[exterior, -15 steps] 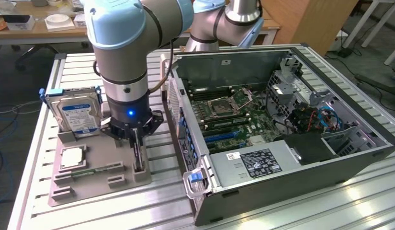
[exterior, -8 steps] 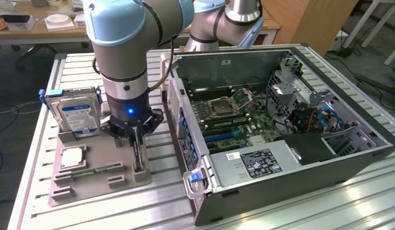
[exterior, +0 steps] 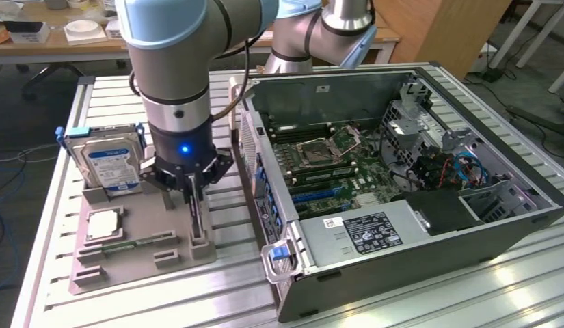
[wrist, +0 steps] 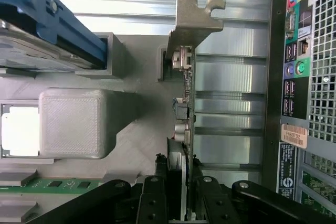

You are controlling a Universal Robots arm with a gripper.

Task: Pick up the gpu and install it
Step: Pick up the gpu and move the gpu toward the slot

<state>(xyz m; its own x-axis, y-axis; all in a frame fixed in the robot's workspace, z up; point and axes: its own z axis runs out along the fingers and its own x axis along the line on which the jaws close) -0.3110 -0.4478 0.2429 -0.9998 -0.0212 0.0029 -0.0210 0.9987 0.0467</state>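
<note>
Grey fixture on slatted table, beside open computer case: gpu upright on edge in its slot (pale bracket end clear of the grip); tool clenched on it.

a slatted metal table carries a grey parts fixture beside an open computer case.

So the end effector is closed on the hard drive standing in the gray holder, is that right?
Not quite: the end effector is closed on the gpu, not the hard drive. The wrist view shows the gpu between its fingers, standing on edge in the gray holder.
</note>
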